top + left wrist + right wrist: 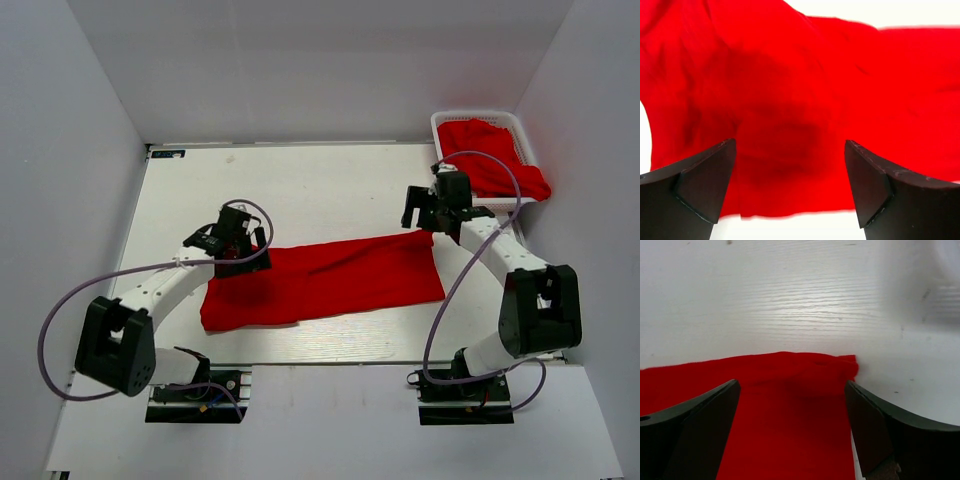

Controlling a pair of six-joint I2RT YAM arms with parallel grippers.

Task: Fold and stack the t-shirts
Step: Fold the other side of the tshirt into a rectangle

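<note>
One red t-shirt (pixel 330 280) lies flat on the table (pixel 300 180), spread long from left to right across the middle, near edge slightly slanted.

The left gripper (pixel 237 252) is over the shirt's left end, by its far edge. In the left wrist view its jaws are wide apart with nothing clamped. Red cloth fills the view under them, with a dark shadow between the two black fingers (pixel 705 185). Cannot tell if the tips touch the fabric.

The right gripper (pixel 428 218) is at the shirt's far right corner. In the right wrist view its jaws are also wide apart and hold nothing. The shirt corner lies between and below them, with bare white table beyond it on the far side and to the right. Contact with the cloth is unclear.

More red t-shirts (pixel 490 165) are heaped in the white basket (pixel 480 115) at the far right corner of the table. Some of that cloth spills over its near right rim. The basket is well apart from the flat shirt.
</note>
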